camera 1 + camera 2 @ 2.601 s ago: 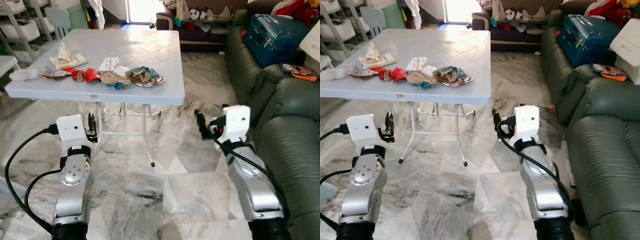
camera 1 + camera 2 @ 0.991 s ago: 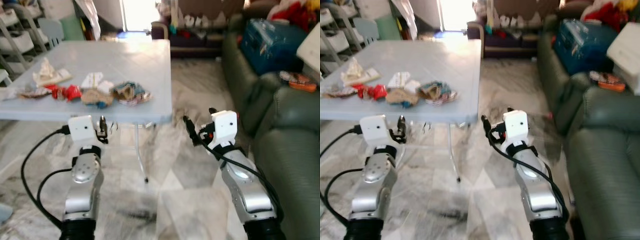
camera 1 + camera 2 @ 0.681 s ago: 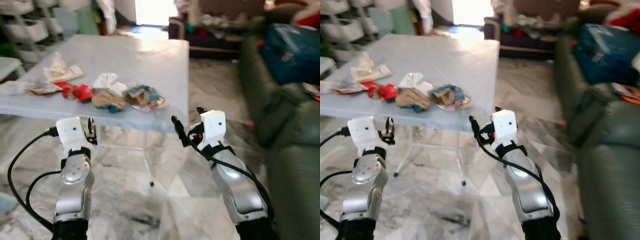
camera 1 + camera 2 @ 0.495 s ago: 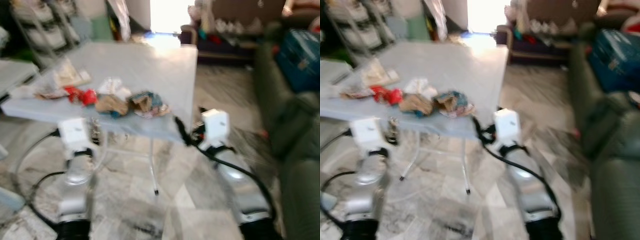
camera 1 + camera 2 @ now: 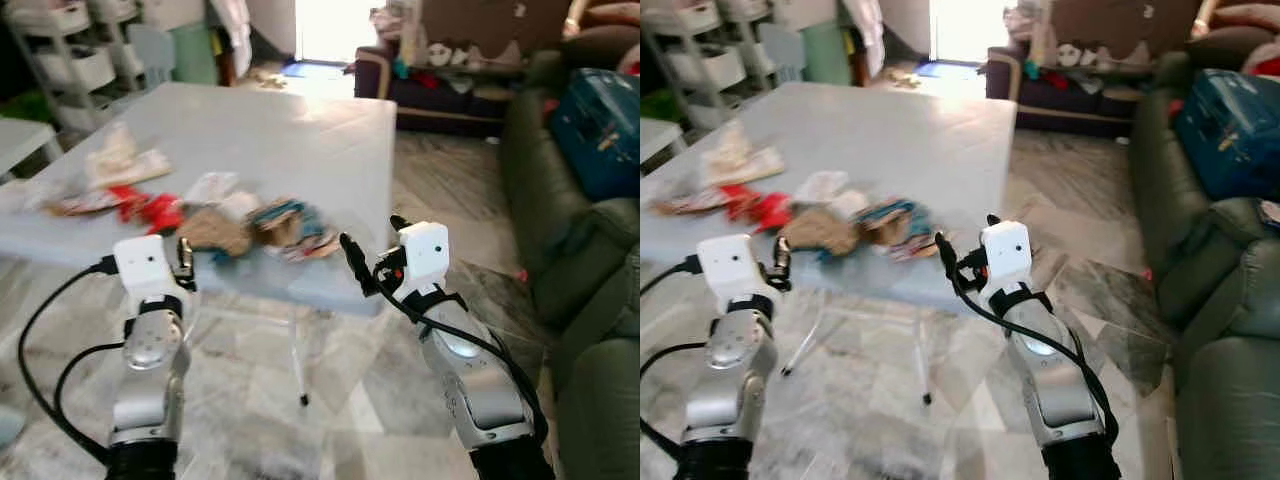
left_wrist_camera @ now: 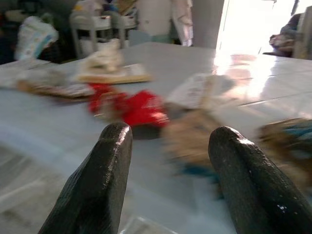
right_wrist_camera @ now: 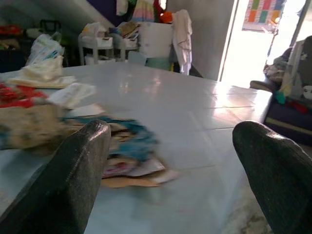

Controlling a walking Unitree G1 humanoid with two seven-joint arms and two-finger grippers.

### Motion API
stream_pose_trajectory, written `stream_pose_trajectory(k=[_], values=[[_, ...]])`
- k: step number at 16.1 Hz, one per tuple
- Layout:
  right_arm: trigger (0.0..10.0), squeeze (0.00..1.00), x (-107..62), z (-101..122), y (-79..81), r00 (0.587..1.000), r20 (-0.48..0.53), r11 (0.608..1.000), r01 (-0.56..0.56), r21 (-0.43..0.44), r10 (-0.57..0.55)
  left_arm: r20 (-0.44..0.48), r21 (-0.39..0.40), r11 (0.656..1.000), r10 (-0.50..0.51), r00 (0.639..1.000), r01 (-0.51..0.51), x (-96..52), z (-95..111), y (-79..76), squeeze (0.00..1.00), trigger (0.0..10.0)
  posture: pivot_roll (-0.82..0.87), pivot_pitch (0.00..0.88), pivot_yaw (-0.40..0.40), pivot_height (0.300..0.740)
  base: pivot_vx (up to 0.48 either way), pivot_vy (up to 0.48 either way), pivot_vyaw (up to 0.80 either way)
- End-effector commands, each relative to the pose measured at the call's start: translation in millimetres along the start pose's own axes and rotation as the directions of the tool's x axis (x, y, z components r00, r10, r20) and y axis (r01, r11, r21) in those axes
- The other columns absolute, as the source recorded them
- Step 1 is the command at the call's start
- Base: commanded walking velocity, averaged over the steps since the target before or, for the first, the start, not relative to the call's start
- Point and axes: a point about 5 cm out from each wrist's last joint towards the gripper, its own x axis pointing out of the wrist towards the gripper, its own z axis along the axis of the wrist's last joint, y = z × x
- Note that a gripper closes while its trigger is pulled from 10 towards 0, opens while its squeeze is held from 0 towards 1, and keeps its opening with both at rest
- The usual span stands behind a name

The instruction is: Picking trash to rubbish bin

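Trash (image 5: 190,210) lies in a row along the table's (image 5: 300,140) near edge; both pincers (image 5: 183,262) (image 5: 368,255) gape, empty.

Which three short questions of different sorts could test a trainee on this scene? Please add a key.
1. True or false: the left claw is shut on the red wrapper.
2. The trash lies on: A) the sofa, B) the grey table, C) the floor?
3. Fill in: the fingers of the right claw are ____.

Key: 1 false, it is open and holds nothing. 2 B. 3 open, with the blue and brown wrappers lying ahead of them.
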Motion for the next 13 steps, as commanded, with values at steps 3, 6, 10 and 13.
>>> stream_pose_trajectory(k=[3, 6, 10, 13], values=[[10.0, 0.00, -3.2, 0.2, -7.8, 1.000, -0.006, 1.000, 0.025, -0.012, -0.025, -0.008, -0.003, 1.000, -0.015, 1.000, 0.015, -0.8, -0.4, -5.0, 0.00, 10.0, 0.00, 0.000, -0.030, 0.740, 0.406, 0.000, 0.00], [10.0, 0.00, -2.8, 0.2, -8.2, 1.000, -0.007, 1.000, 0.024, -0.013, -0.024, -0.009, 0.000, 1.000, -0.015, 1.000, 0.015, -0.4, -0.7, -4.6, 0.00, 10.0, 0.00, 0.000, -0.031, 0.740, 0.406, 0.000, 0.00], [10.0, 0.00, -2.6, 0.2, -8.0, 1.000, -0.008, 1.000, 0.020, -0.012, -0.020, -0.009, 0.002, 1.000, -0.015, 1.000, 0.015, -0.4, -1.1, -4.9, 0.00, 10.0, 0.00, 0.000, -0.032, 0.740, 0.398, 0.000, 0.00], [10.0, 0.00, -2.7, 0.7, -6.8, 1.000, -0.008, 1.000, 0.009, -0.013, -0.009, 0.005, 0.009, 1.000, -0.020, 1.000, 0.020, -2.3, 0.8, -2.8, 0.00, 10.0, 0.00, 0.000, -0.032, 0.740, 0.255, 0.000, 0.00]])
